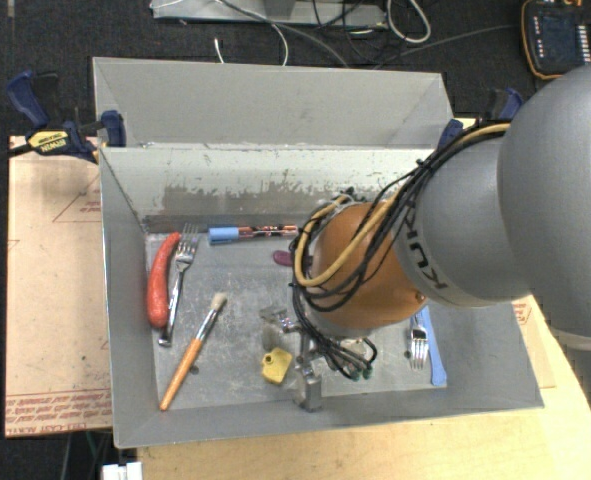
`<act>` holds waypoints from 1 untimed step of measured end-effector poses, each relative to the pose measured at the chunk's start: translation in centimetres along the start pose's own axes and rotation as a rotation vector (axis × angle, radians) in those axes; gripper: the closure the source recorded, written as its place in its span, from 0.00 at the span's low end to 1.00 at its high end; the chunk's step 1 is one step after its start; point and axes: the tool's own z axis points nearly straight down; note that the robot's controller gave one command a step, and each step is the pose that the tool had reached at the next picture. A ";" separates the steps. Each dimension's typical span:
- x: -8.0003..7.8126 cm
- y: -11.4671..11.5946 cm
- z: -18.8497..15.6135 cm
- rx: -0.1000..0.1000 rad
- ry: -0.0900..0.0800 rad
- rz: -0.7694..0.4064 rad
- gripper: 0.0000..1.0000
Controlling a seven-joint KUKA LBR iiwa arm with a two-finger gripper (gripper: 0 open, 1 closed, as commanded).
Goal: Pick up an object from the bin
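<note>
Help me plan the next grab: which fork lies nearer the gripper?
The small fork on the bin's right, beside a blue strip. The long silver fork, on the left by the red sausage, lies farther from the gripper.

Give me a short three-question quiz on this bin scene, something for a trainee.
1. True or false: a metal fork lies beside the red sausage, near the left wall of the bin in the camera view.
2. Which thing lies nearest the gripper? A the fork; B the sausage; C the yellow lump.
3. Fill in: the paintbrush has a handle coloured ___.

Key: 1 true; 2 C; 3 orange.
</note>
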 end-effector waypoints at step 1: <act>-2.8 -0.5 -6.5 0.001 0.007 0.005 0.00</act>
